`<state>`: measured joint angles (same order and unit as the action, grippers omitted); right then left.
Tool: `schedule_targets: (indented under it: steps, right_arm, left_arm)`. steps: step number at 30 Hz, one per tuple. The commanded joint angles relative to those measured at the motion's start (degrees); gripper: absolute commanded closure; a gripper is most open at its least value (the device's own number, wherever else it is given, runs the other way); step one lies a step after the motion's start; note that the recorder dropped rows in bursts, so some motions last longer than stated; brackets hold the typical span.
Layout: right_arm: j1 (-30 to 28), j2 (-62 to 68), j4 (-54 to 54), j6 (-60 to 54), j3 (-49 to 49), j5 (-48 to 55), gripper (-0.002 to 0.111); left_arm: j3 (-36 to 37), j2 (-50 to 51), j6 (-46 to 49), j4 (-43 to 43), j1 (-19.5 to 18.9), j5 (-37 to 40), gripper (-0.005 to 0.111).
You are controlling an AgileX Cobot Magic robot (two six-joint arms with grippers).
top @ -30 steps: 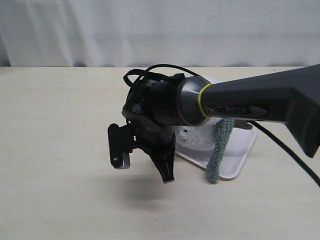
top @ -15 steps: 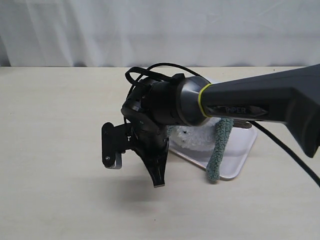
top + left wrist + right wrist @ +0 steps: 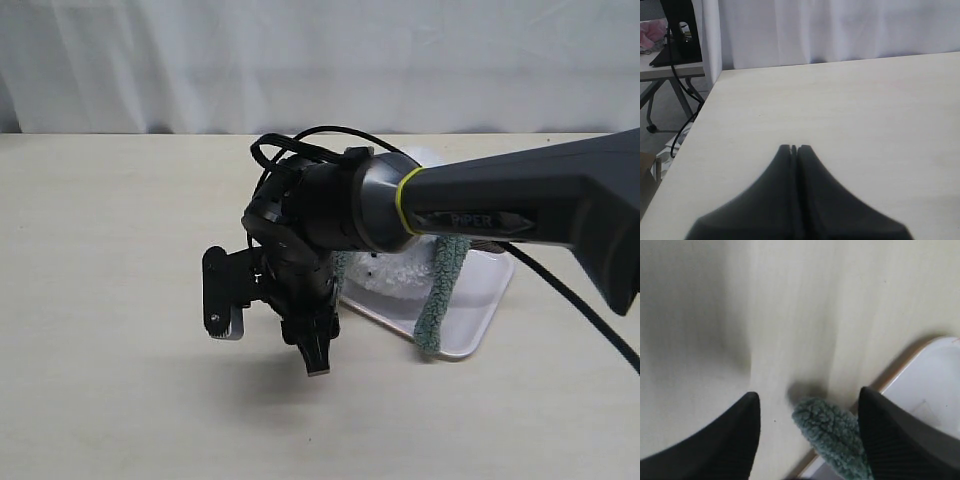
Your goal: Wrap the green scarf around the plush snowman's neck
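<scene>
Reaching in from the right of the exterior view, the right arm (image 3: 520, 210) crosses in front of the pale tray (image 3: 478, 318) and ends just left of it. The right gripper (image 3: 312, 345) points down at the wooden table (image 3: 120, 300). In the right wrist view this gripper (image 3: 808, 392) stands with its jaws wide apart and nothing pinched. One fuzzy end of the green scarf (image 3: 832, 435) lies loose between the two black fingers (image 3: 735, 440), closer to the finger on the tray's side, and whether it touches that finger I cannot tell. That scarf end hangs over the tray's rim (image 3: 900, 372), above the table.

In the exterior view the plush snowman (image 3: 395, 275) sits on the tray, and only a patch of its white fluff shows beneath the arm. A length of the green scarf (image 3: 440, 295) hangs down just to the right of that fluff, its tip resting on the tray's near rim. A small green bit shows beside the gripper's body. The snowman's neck is hidden behind the arm, so how the scarf sits there cannot be told.

The left gripper (image 3: 794, 148) appears only in its own wrist view, jaws pressed together and holding nothing, above bare table near the table's edge. A white curtain (image 3: 300, 60) hangs behind the table.
</scene>
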<state>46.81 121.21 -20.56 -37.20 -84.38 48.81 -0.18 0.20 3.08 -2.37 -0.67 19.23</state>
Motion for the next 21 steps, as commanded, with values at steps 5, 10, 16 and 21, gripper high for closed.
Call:
schedule_targets:
  steps: [5,10,16,21]
  right_arm:
    - [-0.1,-1.7,0.4,4.5,0.0,2.0,0.051]
    - [-0.1,-5.2,0.4,10.6,0.0,2.3,0.053]
    - [-0.1,-9.4,-4.8,26.9,-0.5,0.7,0.092]
    - [-1.3,-9.6,-10.4,38.8,-4.1,0.7,0.104]
  left_arm:
    - [0.2,-0.2,-0.4,0.1,0.0,-0.7,0.107]
    - [0.2,-0.2,-0.4,0.1,0.0,-0.7,0.107]
    - [0.2,-0.2,-0.4,0.1,0.0,-0.7,0.107]
    - [0.2,-0.2,-0.4,0.1,0.0,-0.7,0.107]
